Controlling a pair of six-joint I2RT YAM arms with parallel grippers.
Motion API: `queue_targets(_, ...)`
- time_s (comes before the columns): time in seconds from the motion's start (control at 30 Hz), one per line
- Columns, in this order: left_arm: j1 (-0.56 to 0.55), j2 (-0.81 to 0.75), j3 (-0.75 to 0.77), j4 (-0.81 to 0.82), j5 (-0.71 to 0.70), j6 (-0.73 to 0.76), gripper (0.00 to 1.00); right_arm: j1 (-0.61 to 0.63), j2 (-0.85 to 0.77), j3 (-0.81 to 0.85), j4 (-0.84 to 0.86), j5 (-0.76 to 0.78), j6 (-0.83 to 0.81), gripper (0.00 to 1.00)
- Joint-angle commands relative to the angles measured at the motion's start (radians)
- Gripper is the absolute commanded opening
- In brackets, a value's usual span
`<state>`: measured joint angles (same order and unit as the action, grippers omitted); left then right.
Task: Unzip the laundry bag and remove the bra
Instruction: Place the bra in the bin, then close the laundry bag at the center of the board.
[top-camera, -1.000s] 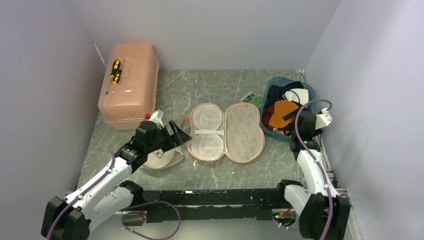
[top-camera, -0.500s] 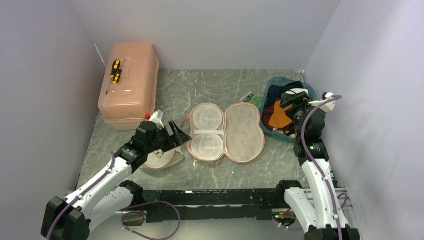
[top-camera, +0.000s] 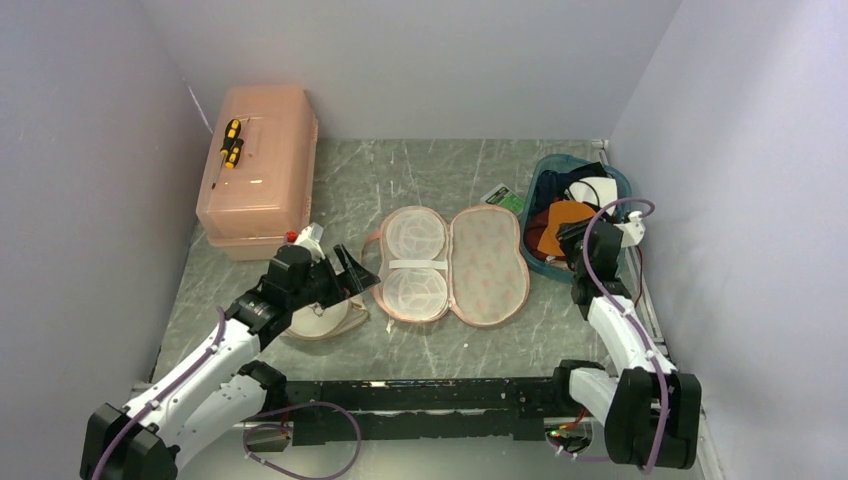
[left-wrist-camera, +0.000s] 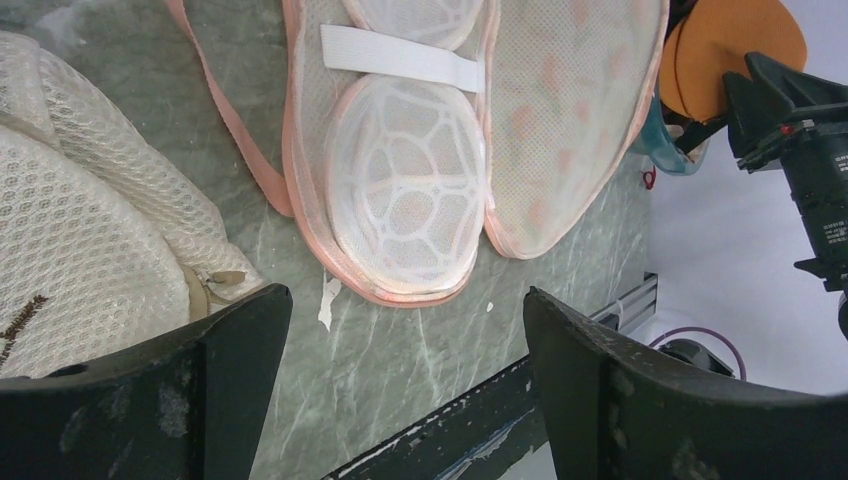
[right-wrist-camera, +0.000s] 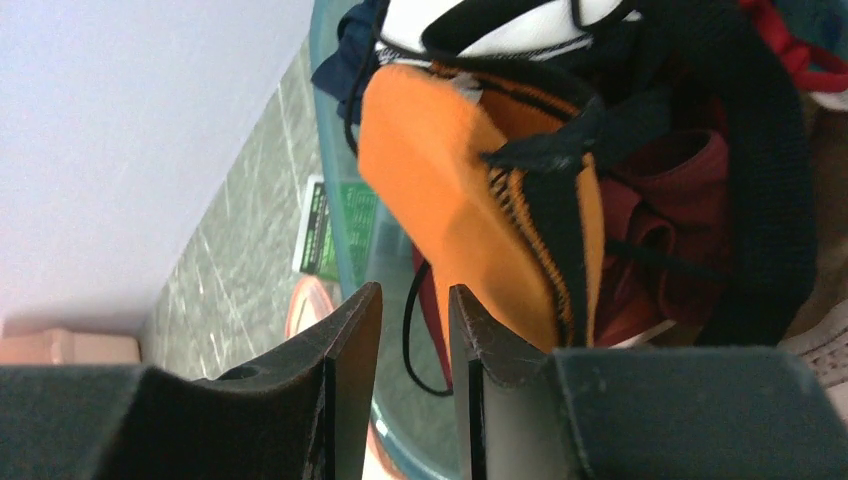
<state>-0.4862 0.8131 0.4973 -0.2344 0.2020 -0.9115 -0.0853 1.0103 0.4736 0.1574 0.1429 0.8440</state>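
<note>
Just left of the peach-edged two-cup mesh case (top-camera: 450, 262) lying open on the grey marbled bench (top-camera: 420, 170), the small white mesh laundry bag (left-wrist-camera: 80, 230) sits slumped under my left claw (left-wrist-camera: 405, 295). That claw hangs wide open and empty, one finger just beside the bag's zip pull (left-wrist-camera: 215, 285). No maroon shows through the mesh from that wrist cam, fwiw.

Right of the case, in the teal plastic basket (top-camera: 533, 195), there's a dark maroon bunch of soft fabric (right-wrist-camera: 650, 235) tucked under an orange pad (right-wrist-camera: 450, 180) and some black straps (right-wrist-camera: 760, 150). I'm reading that as the bra, so it looks out of the bag and dropped off. The right claw (right-wrist-camera: 414, 300) is over the basket by the orange pad, fingers down to a narrow slit with nothing in it.

So the step, I reckon, is working at the things in the basket. To do it well, mind the straps and the thin cord (right-wrist-camera: 410, 330) by the fingertips, since they'd snag easy. Then peek in the bag to confirm it's empty.

Writing: a green card (right-wrist-camera: 325, 230) beside the basket has print, too small to read. A brown mark (left-wrist-camera: 20, 320) on the bag is cut off. No brands I can make out.
</note>
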Motion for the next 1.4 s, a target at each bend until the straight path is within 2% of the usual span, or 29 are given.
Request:
queue_targets(0.0, -0.003, 0.007, 0.015, 0.004, -0.017, -0.003, 0.91, -0.042, 0.043, 0.013, 0.091, 0.048, 0.022, 0.35)
queue_targets(0.3, -0.003, 0.029, 0.014, 0.013, -0.016, 0.000, 0.91, -0.080, 0.117, -0.010, 0.093, 0.055, 0.017, 0.35)
queue_targets(0.47, -0.002, 0.034, 0.012, 0.005, -0.016, 0.004, 0.91, -0.080, 0.121, -0.023, 0.077, 0.068, 0.018, 0.39)
queue_targets(0.5, -0.003, 0.034, 0.013, 0.000, -0.014, 0.005, 0.90, -0.080, 0.107, -0.020, 0.068, 0.063, 0.013, 0.43)
queue_targets(0.6, -0.003, 0.020, 0.019, -0.029, -0.020, 0.008, 0.90, -0.052, 0.017, -0.022, 0.064, 0.080, -0.025, 0.66)
queue_targets(0.7, -0.003, 0.001, 0.014, -0.040, -0.033, 0.008, 0.91, 0.005, -0.058, 0.021, 0.004, 0.117, -0.034, 0.77)
queue_targets(0.77, -0.003, -0.002, 0.018, -0.049, -0.043, 0.007, 0.91, 0.088, -0.105, 0.069, -0.056, 0.161, -0.054, 0.81)
queue_targets(0.9, -0.004, 0.021, 0.037, -0.069, -0.045, 0.012, 0.91, 0.271, -0.234, 0.121, -0.148, 0.226, -0.140, 0.82)
queue_targets(1.1, -0.002, 0.082, 0.047, -0.041, -0.021, 0.007, 0.90, 0.402, -0.393, 0.080, -0.295, 0.079, -0.167, 0.82)
queue_targets(1.23, -0.003, 0.114, 0.095, -0.078, -0.058, 0.038, 0.90, 0.454, -0.464, -0.005, -0.339, -0.088, -0.173, 0.83)
queue_targets(1.37, -0.003, 0.125, 0.138, -0.103, -0.102, 0.073, 0.91, 0.466, -0.543, -0.107, -0.387, -0.135, -0.151, 0.84)
